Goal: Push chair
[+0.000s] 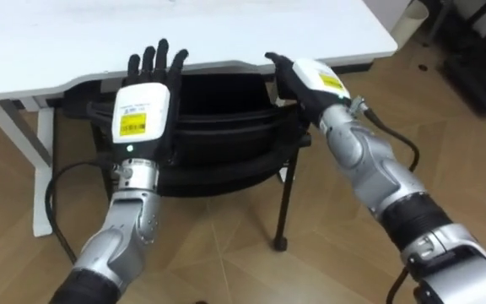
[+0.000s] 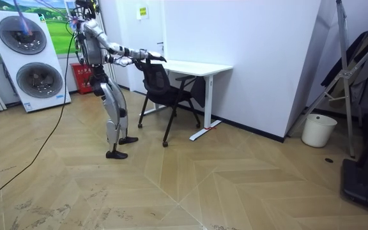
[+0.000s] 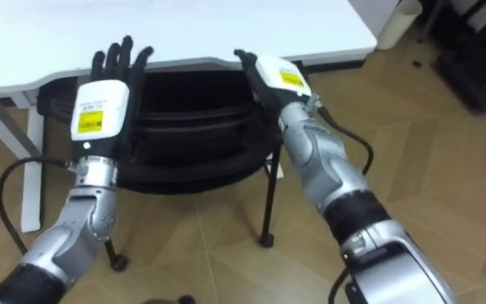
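Note:
A black office chair [image 1: 218, 127] stands in front of me, its seat partly under the white desk [image 1: 251, 29]. My left hand [image 1: 146, 105] lies flat against the top of the chair's backrest with straight fingers, open. On the backrest's right end rests my right hand [image 1: 306, 80], its fingers stretched forward, open too. In the room view I stand upright behind the chair [image 2: 161, 86] with both arms held out to its backrest, and the desk [image 2: 200, 66] is beyond it.
The desk's white legs [image 1: 19, 143] stand at the left. A white bin [image 2: 318, 130] and a dark rack [image 2: 356, 83] are at the room view's right, a white cabinet with two round fan grilles [image 2: 27, 61] at its left. Open wooden floor [image 2: 190, 185] lies around me.

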Motion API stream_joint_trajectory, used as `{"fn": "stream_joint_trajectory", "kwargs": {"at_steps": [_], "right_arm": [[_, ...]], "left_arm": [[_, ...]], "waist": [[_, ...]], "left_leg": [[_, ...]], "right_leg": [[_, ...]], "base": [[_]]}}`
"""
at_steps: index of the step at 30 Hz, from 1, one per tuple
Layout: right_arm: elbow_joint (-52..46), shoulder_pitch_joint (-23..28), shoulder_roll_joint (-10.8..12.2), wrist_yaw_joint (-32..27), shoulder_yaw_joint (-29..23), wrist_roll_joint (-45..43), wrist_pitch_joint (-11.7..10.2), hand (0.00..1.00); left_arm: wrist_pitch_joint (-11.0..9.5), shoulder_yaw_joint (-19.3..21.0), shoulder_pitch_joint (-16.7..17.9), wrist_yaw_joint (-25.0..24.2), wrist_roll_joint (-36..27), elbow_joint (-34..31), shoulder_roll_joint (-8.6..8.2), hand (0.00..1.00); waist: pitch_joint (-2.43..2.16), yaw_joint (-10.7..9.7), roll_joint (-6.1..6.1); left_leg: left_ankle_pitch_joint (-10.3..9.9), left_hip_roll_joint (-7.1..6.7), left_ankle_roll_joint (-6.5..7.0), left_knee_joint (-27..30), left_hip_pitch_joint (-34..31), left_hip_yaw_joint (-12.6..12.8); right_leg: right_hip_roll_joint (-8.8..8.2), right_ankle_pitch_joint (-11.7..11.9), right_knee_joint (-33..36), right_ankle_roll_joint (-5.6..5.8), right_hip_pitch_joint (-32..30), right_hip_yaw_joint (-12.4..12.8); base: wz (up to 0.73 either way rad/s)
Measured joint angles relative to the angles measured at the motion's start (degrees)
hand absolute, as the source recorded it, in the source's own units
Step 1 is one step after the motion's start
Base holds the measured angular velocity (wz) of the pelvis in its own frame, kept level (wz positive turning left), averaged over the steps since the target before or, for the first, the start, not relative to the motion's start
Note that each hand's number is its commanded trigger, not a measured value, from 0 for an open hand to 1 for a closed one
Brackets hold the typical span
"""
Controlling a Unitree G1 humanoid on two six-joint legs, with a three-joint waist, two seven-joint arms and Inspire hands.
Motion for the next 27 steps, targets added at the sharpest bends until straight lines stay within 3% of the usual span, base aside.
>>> {"fn": "stream_joint_trajectory", "kwargs": {"at_steps": [5, 8, 11, 12, 13, 15, 17, 18, 19, 20, 22, 23, 24, 25, 26, 27], "right_arm": [[-9.0, 1.4, -3.9, 0.7, -2.4, 0.8, -0.3, 0.00], [-16.3, 0.9, -8.3, -3.3, -9.1, 4.7, -0.6, 0.00], [-21.3, 0.0, -15.0, -10.8, -17.0, 9.7, -1.7, 0.00], [-23.5, 0.0, -17.6, -13.1, -20.3, 11.6, -1.7, 0.00], [-26.8, 0.4, -19.2, -15.9, -23.5, 12.4, -1.9, 0.00], [-30.0, 1.5, -21.9, -20.4, -27.8, 13.5, -3.1, 0.00], [-32.6, 3.8, -25.1, -24.3, -32.2, 15.5, -4.1, 0.00], [-35.0, 6.5, -27.4, -26.4, -36.6, 15.6, -4.5, 0.00], [-36.4, 7.3, -29.1, -28.6, -40.4, 15.8, -5.3, 0.00], [-36.9, 7.4, -29.8, -29.9, -41.9, 16.3, -5.7, 0.00], [-37.7, 7.8, -30.7, -34.8, -45.6, 19.1, -7.0, 0.00], [-37.6, 9.3, -31.0, -37.9, -48.1, 21.5, -7.6, 0.00], [-37.5, 11.5, -31.4, -39.8, -50.6, 24.6, -8.3, 0.00], [-37.4, 12.4, -31.5, -40.4, -51.6, 26.6, -8.5, 0.00], [-37.1, 13.6, -31.5, -41.1, -52.8, 30.7, -8.6, 0.00], [-37.1, 16.1, -31.6, -41.2, -54.1, 34.3, -9.3, 0.00]], "left_arm": [[1.1, 3.4, 0.0, -4.5, -0.4, -1.4, 1.79, 0.00], [2.5, 4.7, 0.0, -7.3, -1.2, -2.8, 3.65, 0.00], [2.4, 4.9, 0.1, -9.2, -2.3, -7.2, 7.63, 0.00], [2.2, 4.9, 0.1, -9.5, -2.5, -8.6, 10.33, 0.00], [2.1, 5.1, 0.8, -10.7, -2.8, -8.7, 13.52, 0.00], [0.8, 5.1, 1.9, -11.7, -3.4, -9.8, 16.27, 0.00], [0.0, 5.2, 3.0, -11.7, -4.7, -10.8, 17.65, 0.00], [-0.4, 5.3, 4.1, -12.3, -6.1, -13.9, 19.55, 0.00], [-2.0, 5.8, 6.5, -13.0, -8.2, -16.2, 22.66, 0.00], [-3.0, 6.3, 7.7, -13.0, -9.6, -16.7, 23.59, 0.00], [-5.5, 10.5, 12.4, -13.0, -13.9, -18.9, 24.22, 0.00], [-7.6, 14.9, 15.0, -12.8, -15.7, -21.5, 24.22, 0.00], [-10.1, 20.7, 17.0, -8.3, -16.1, -23.8, 23.95, 0.00], [-10.7, 24.2, 17.1, -5.5, -17.0, -25.3, 23.74, 0.00], [-11.8, 32.9, 17.0, 0.2, -19.7, -28.8, 23.68, 0.00], [-13.4, 41.4, 16.8, 5.8, -22.8, -31.1, 23.50, 0.00]], "waist": [[-0.36, -2.2, 0.62], [-0.55, -3.3, 0.93], [-0.51, -2.7, 1.11], [-0.48, -2.7, 1.55], [-0.47, -2.8, 2.00], [-0.40, -2.7, 2.31], [-0.37, -2.6, 2.79], [-0.22, -1.4, 3.38], [-0.26, -1.2, 4.34], [-0.36, -1.5, 4.89], [-0.78, -3.0, 5.96], [-1.02, -3.5, 6.33], [-1.14, -4.4, 6.40], [-1.18, -5.1, 6.33], [-1.62, -7.2, 6.27], [-2.55, -9.5, 6.23]], "left_leg": [[1.2, 0.23, 0.07, -1.2, 0.3, -0.6], [1.5, 0.66, 0.09, -1.4, 0.4, -0.8], [1.5, 1.45, 0.04, -1.3, 0.8, -0.5], [1.4, 1.53, -0.04, -1.3, 0.8, -0.5], [1.4, 1.78, -0.05, -1.3, 0.8, -0.4], [1.4, 1.98, -0.17, -1.3, 0.8, -0.3], [1.4, 2.04, -0.25, -1.2, 0.8, -0.1], [1.3, 2.20, -0.26, -1.2, 0.8, 0.2], [1.3, 2.31, -0.26, -1.3, 0.8, 0.6], [1.3, 2.24, -0.25, -1.3, 0.8, 0.6], [1.3, 1.86, -0.22, -1.7, 1.0, 0.6], [1.3, 1.84, -0.23, -1.8, 1.1, 0.5], [1.3, 1.94, -0.28, -1.9, 1.2, 0.3], [1.3, 1.97, -0.37, -1.9, 1.2, 0.2], [1.4, 1.98, -0.55, -2.2, 1.2, 0.0], [1.5, 1.69, -0.73, -3.4, 2.0, 0.5]], "right_leg": [[1.17, 1.8, -3.1, -0.18, 1.1, -0.1], [2.19, 3.0, -5.9, 0.24, 2.5, -0.1], [3.16, 4.5, -8.8, 0.07, 4.0, 0.1], [3.27, 4.6, -9.3, -0.08, 4.3, -0.2], [3.53, 4.9, -10.0, -0.25, 4.5, -0.1], [3.89, 5.5, -10.9, -0.34, 4.8, 0.0], [3.89, 5.5, -11.0, -0.35, 4.7, 0.4], [3.86, 5.5, -11.1, -0.33, 4.7, 0.4], [3.90, 5.5, -11.3, -0.35, 4.5, 0.8], [3.94, 5.6, -11.5, -0.24, 4.6, 1.1], [3.76, 5.7, -11.6, 0.00, 4.7, 1.4], [3.83, 5.7, -11.6, -0.02, 4.8, 1.3], [3.93, 5.5, -11.5, -0.23, 4.8, 1.2], [3.99, 5.4, -11.5, -0.30, 4.8, 1.2], [4.05, 5.3, -11.5, -0.44, 4.6, 1.2], [3.75, 5.0, -11.4, -0.40, 4.7, 1.3]], "base": [[0.04], [-0.04], [-0.05], [0.00], [-0.04], [-0.13], [-0.07], [-0.15], [-0.14], [-0.07], [0.06], [0.07], [0.06], [0.00], [-0.04], [-0.27]]}}
